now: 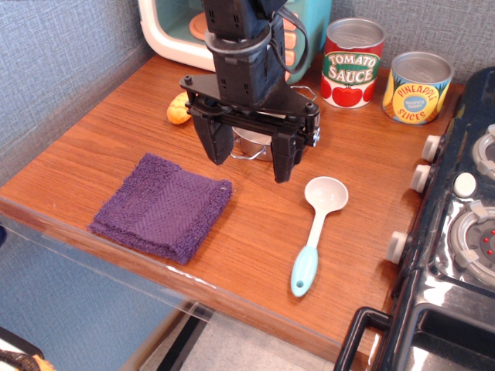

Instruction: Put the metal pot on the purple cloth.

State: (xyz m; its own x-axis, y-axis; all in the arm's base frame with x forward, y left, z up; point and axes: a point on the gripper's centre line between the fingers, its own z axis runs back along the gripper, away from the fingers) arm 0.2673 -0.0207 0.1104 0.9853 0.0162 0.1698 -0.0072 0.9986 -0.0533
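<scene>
Altogether one metal pot (pixel 251 144) behind wide pincer (pixel 247 158), one purple cloth (pixel 162 205), two cans (pixel 353 62), one spoon (pixel 315 232).

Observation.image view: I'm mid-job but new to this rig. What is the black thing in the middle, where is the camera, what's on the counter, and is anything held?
The black thing is the robot arm's gripper, a claw with two fingers pointing down. They stand apart, open, and hold nothing. There is only this one picture, taken from in front of and above a wooden counter.

Right behind the gripper, mostly hidden by it, sits the metal pot. In front and to the left lies the purple cloth, flat and bare. Also there: a spoon with a blue handle, a tomato sauce can, a pineapple can, a small yellow item too small to identify, a toy stove at the right edge, and a teal and cream appliance at the back.
</scene>
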